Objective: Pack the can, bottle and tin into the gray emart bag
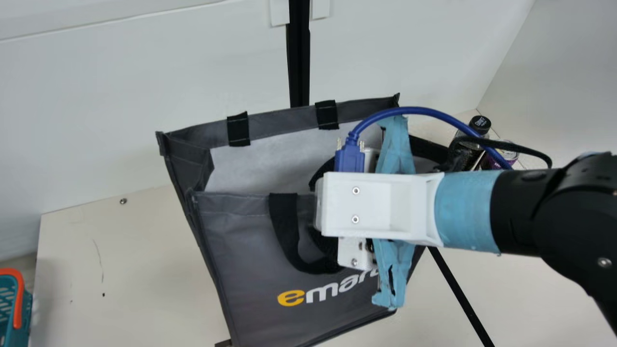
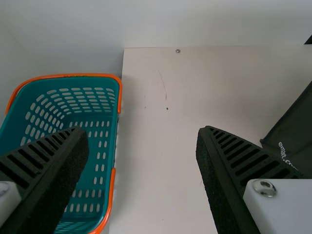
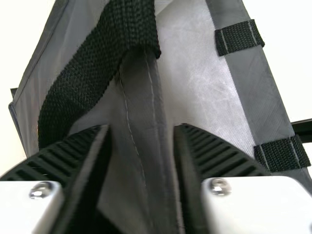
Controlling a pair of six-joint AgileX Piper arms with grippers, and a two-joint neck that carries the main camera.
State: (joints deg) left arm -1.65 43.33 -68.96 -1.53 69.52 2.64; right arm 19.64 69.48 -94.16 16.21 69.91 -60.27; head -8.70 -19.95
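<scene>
The bag [image 1: 337,308] stands on my bench [image 1: 120,270], in the middle, before the wall [image 1: 144,86]. Past the bench's left edge, just beside it, is 1 basket [image 1: 10,299]; I cannot tell what it rests on. Behind the bag's right side I have 1 bottle [image 1: 480,124] and, to the bottle's right, 1 can [image 1: 510,155]. On the bag's rear rim are 2 strap pieces [image 1: 238,129], side by side; 1 handle [image 1: 284,226] hangs down over its front. My right hand [image 1: 354,253] is over the bag's front right part.
</scene>
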